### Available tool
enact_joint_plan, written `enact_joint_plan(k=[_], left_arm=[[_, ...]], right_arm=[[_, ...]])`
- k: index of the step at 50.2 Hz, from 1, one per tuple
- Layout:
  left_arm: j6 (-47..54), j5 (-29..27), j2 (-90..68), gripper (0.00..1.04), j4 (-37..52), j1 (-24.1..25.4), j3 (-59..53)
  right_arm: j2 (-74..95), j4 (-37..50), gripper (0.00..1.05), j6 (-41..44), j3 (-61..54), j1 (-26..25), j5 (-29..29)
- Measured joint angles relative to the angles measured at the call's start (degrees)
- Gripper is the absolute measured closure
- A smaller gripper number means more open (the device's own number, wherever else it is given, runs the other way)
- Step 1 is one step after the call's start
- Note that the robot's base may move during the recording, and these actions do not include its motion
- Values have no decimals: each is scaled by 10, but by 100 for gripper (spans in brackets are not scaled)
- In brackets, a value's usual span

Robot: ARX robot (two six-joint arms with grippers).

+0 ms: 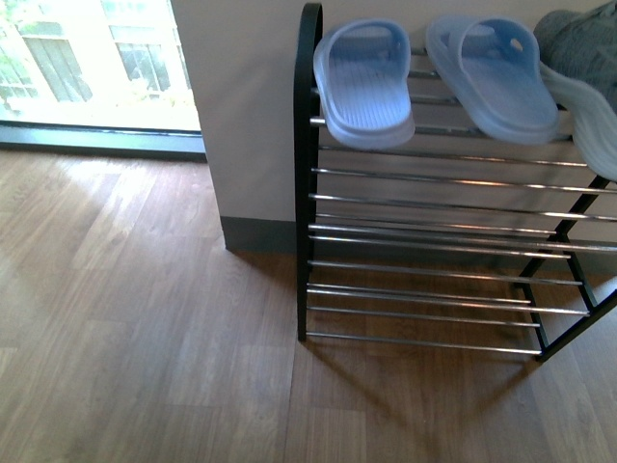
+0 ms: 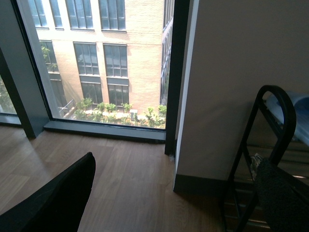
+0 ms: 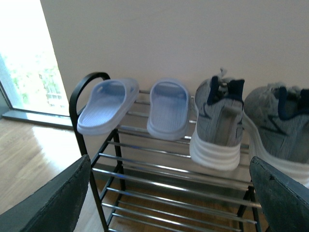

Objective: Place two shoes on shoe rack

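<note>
Resting on the shoe rack top shelf, two slide sandals sit beside two sneakers. Both sandals lie nearer the rack's arched end. The right gripper hangs apart, empty; the left gripper also looks apart.

Home entryway: shoe rack, wood floor, window.

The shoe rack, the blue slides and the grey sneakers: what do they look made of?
Shoe rack: black-painted metal frame, with shiny chrome-looking rods that glint. Blue slides: probably moulded rubber or foam, matte, one piece with ribbed footbeds. Grey sneakers: heathered knit fabric uppers on white ridged soles, likely foam or rubber.
</note>
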State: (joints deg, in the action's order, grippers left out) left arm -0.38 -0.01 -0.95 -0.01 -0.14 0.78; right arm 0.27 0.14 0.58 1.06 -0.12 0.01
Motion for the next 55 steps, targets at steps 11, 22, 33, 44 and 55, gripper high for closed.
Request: enact_joint_plan(k=[11, 22, 33, 44, 55], left_arm=[[0, 0, 0, 9, 0, 0, 0], [0, 0, 0, 9, 0, 0, 0], [0, 0, 0, 9, 0, 0, 0], [0, 0, 0, 9, 0, 0, 0], [0, 0, 0, 9, 0, 0, 0]], right_arm=[[0, 0, 9, 0, 0, 0, 0], [0, -1, 9, -1, 0, 0, 0], [0, -1, 9, -2, 0, 0, 0], [0, -1, 9, -2, 0, 0, 0], [0, -2, 9, -2, 0, 0, 0]])
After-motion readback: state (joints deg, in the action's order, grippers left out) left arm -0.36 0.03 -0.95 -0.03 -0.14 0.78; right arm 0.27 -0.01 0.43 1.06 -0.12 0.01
